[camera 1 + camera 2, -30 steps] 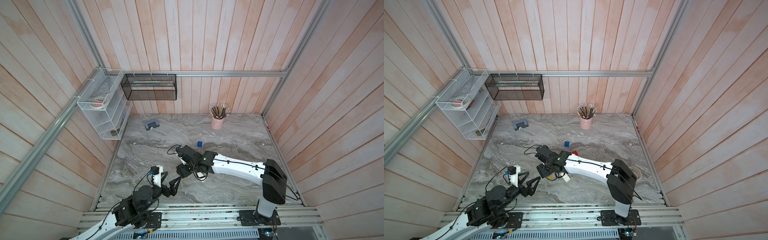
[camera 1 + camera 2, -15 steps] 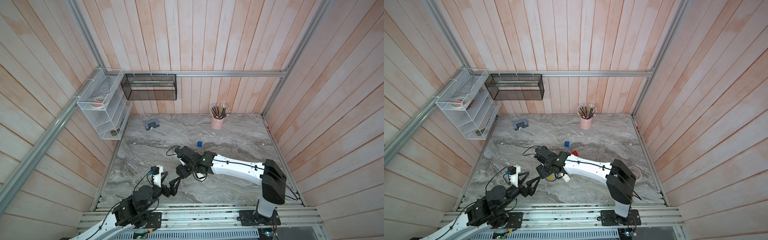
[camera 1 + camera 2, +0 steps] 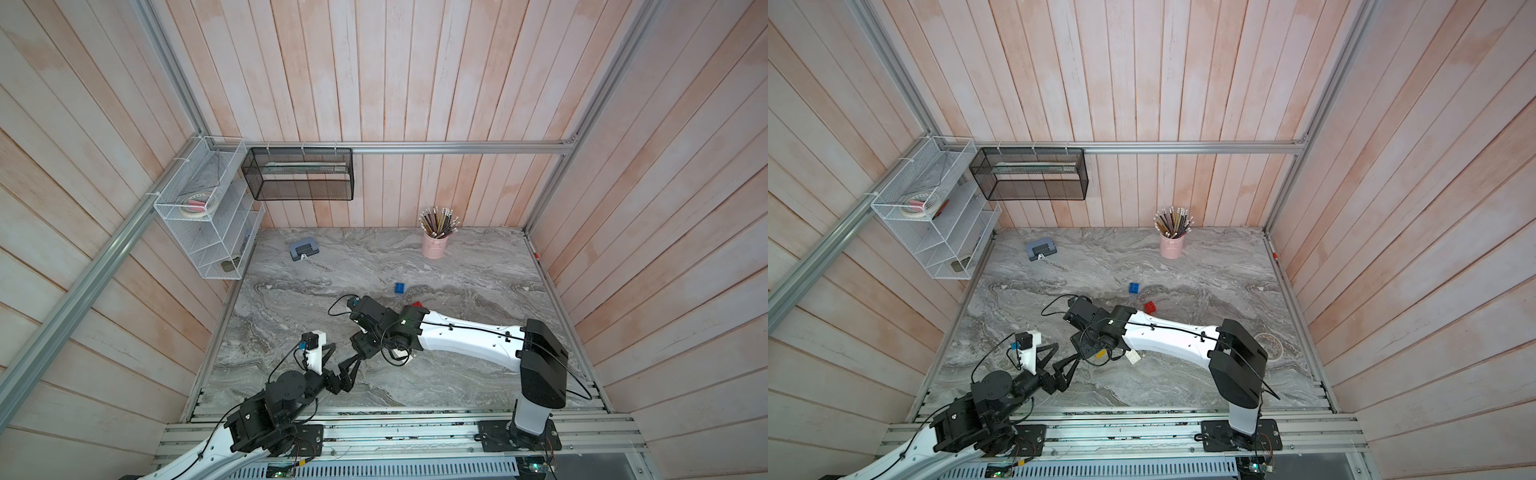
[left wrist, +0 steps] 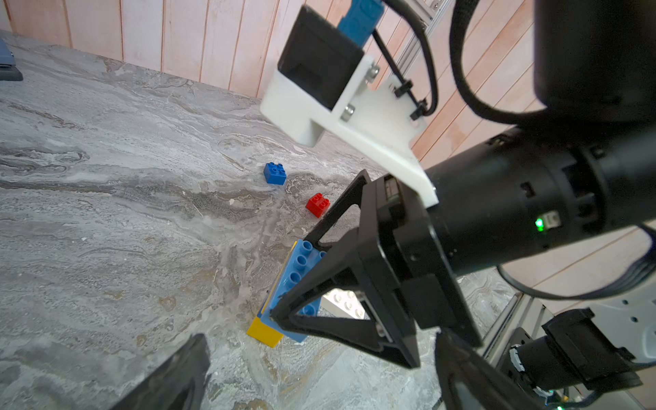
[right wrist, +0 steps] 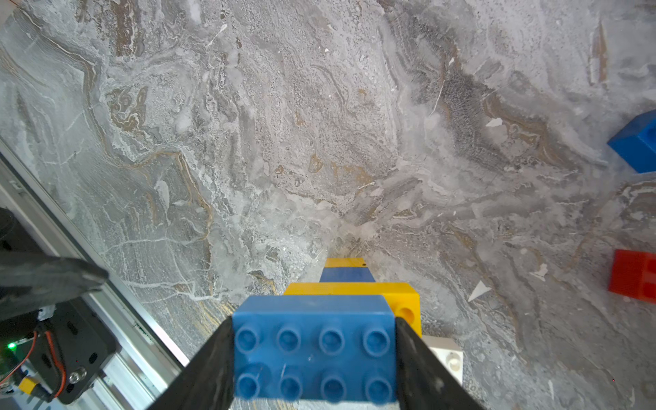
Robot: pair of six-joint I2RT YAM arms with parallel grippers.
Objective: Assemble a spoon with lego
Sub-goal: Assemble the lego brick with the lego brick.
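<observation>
At lower centre of the right wrist view, the spoon is clamped by the right gripper; the left gripper is spread wide, empty.

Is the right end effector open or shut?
Shut: the right end effector clamps the eight-stud blue brick between its fingers.

Marble tabletop had a pink pencil cup by the back wall. Left of the cup sat a blue-grey hole punch. In front of the cup were a blue square brick, then a red brick, further a white brick and the tilted spoon, yellow tip down.
</observation>
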